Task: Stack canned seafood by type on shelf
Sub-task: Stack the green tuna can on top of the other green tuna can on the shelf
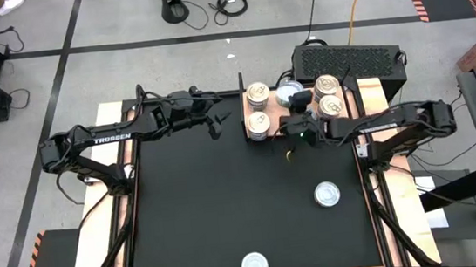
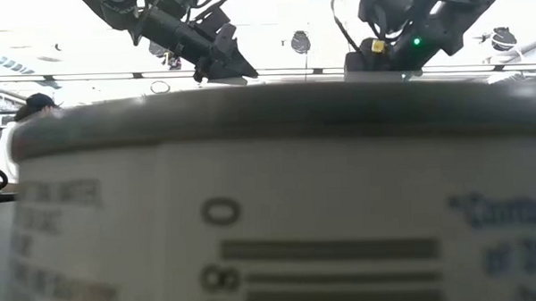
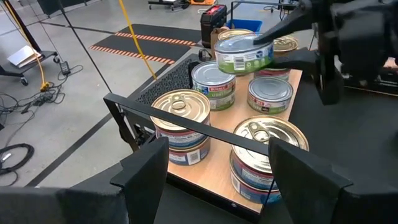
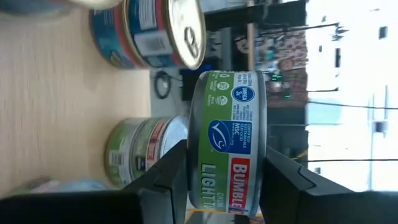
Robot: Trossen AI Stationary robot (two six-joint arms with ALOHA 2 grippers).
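The shelf, a light wooden board, lies at the table's far edge. On it stand gold-topped cans in stacks of two, a green-labelled can and a white-and-red can. My right gripper is shut on a green-labelled can, held above the cans on the board. My left gripper hangs open, with nothing between its fingers, just left of the shelf. Two loose cans rest on the black table. My right gripper pinches the green-labelled can between its two fingers, one on the flat top and one under the bottom. The fingers come in about level from the table's right side. The can is lifted clear of the shelf, top up and nearly level.
A black ventilated box stands behind the shelf. The can at the near edge fills most of the low view. Black table, bare but for the two loose cans, stretches between the shelf and the near edge.
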